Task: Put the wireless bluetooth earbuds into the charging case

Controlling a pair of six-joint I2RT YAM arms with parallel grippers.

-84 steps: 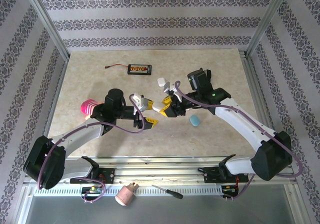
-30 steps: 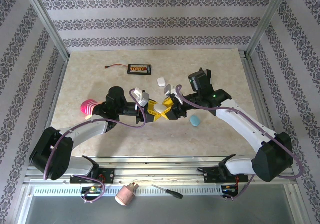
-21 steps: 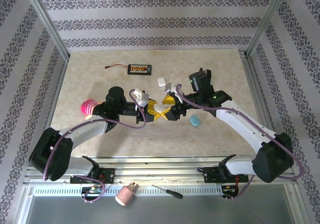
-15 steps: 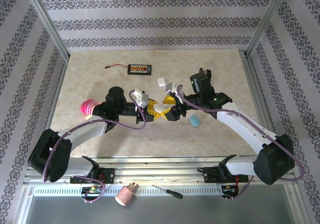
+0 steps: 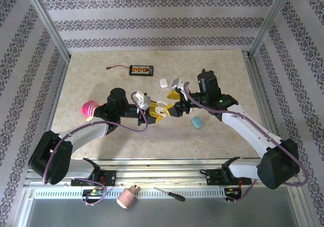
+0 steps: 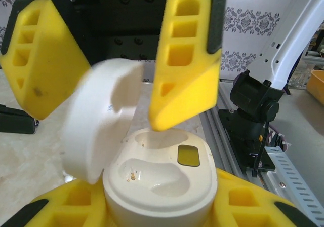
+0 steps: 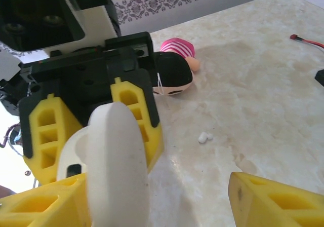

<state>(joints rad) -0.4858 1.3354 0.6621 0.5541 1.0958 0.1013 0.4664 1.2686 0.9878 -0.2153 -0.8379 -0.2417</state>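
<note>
We find the left gripper [image 5: 155,113] clamped on the base of the white charging case [image 6: 161,184], its yellow fingers [image 6: 243,206] cut off by the lower edge of its wrist view. The lid [image 6: 96,123] stands swung up, and both wells inside lie bare (a small dark-yellow patch sits beside one; we cannot tell what it is). The right gripper [image 6: 101,105] hangs over the case with jaws spread wide and the lid between its fingers; we cannot tell whether either pad touches it. In the right wrist view the lid hides part of the base, and that gripper's fingers are cropped at the bottom.

One small white earbud [image 7: 204,136] lies on the table [image 7: 263,85], apart from the case and near a doll [image 7: 178,49] in a pink striped hat; it is too small for us to make out its shape. Farther out on the marbled beige top rest a blue case [image 5: 197,121], a second white case [image 5: 163,82] and a black board [image 5: 141,71]. Striped patterned wallpaper [image 5: 162,22] closes three sides.
</note>
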